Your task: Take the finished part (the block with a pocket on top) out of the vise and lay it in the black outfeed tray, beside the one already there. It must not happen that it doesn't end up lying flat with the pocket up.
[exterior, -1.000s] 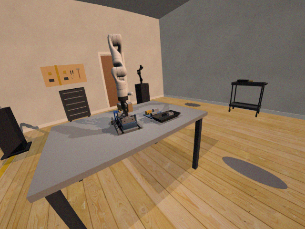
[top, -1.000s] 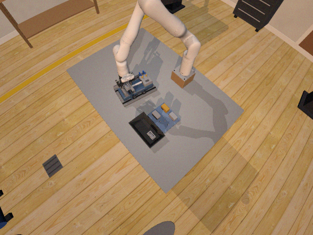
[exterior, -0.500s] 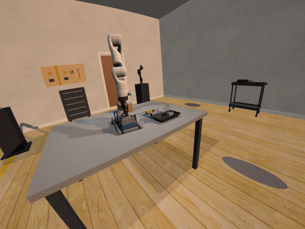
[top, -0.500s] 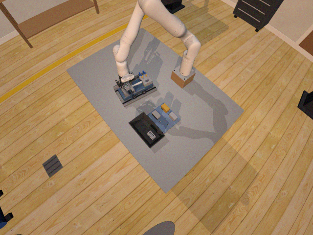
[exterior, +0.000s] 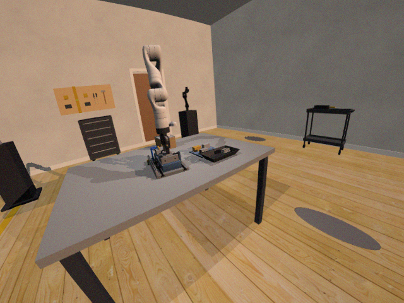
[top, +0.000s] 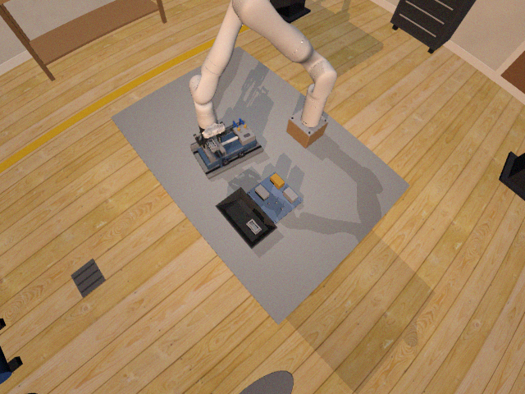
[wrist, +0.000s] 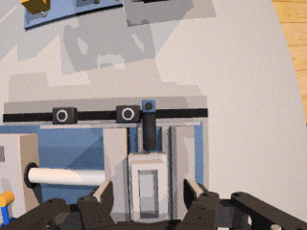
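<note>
The finished part (wrist: pixel 149 182), a pale grey block with a pocket on top, sits between the jaws of the blue vise (wrist: pixel 71 153) (top: pixel 237 147) (exterior: pixel 169 165). My gripper (wrist: pixel 148 191) (top: pixel 210 143) (exterior: pixel 166 149) is low over the vise and open. One finger stands on each side of the part, with a small gap on each side. The black outfeed tray (top: pixel 232 205) (exterior: pixel 218 155) lies in front of the vise. A pocketed part (top: pixel 253 226) lies at its near end.
A blue mat (top: pixel 277 208) (wrist: pixel 60 15) beside the tray carries an orange block (top: pixel 277 180) and two grey blocks (top: pixel 262 192) (top: pixel 289 194). The vise's white screw (wrist: pixel 64 176) sticks out to the right. The arm's brown base (top: pixel 306 132) stands behind.
</note>
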Available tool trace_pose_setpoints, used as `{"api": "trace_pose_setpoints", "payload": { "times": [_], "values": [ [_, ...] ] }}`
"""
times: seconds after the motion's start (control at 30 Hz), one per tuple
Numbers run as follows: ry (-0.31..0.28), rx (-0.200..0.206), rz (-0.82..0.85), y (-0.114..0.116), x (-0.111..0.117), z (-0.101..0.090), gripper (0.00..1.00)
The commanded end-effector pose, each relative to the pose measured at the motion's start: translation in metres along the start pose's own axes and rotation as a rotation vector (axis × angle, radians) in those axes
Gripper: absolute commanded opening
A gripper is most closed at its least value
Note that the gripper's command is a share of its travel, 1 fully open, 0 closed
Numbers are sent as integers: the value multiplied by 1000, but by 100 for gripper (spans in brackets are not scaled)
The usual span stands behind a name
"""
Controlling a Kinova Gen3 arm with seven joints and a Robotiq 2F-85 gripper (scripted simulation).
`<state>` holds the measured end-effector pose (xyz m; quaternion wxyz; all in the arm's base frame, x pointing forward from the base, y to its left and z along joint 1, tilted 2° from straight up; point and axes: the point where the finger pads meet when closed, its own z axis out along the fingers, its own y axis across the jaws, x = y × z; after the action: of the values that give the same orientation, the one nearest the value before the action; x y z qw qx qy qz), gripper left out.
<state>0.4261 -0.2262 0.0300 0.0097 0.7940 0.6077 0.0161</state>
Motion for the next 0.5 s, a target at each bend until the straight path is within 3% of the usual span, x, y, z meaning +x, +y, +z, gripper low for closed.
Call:
{"api": "trace_pose_setpoints", "payload": {
  "times": [0.0,0.17,0.2,0.47],
  "values": [
    [0,-2,0,1,0,-1,67],
    [0,-2,0,1,0,-1,67],
    [0,-2,0,1,0,-1,0],
    [0,-2,0,1,0,-1,0]
  ]
}}
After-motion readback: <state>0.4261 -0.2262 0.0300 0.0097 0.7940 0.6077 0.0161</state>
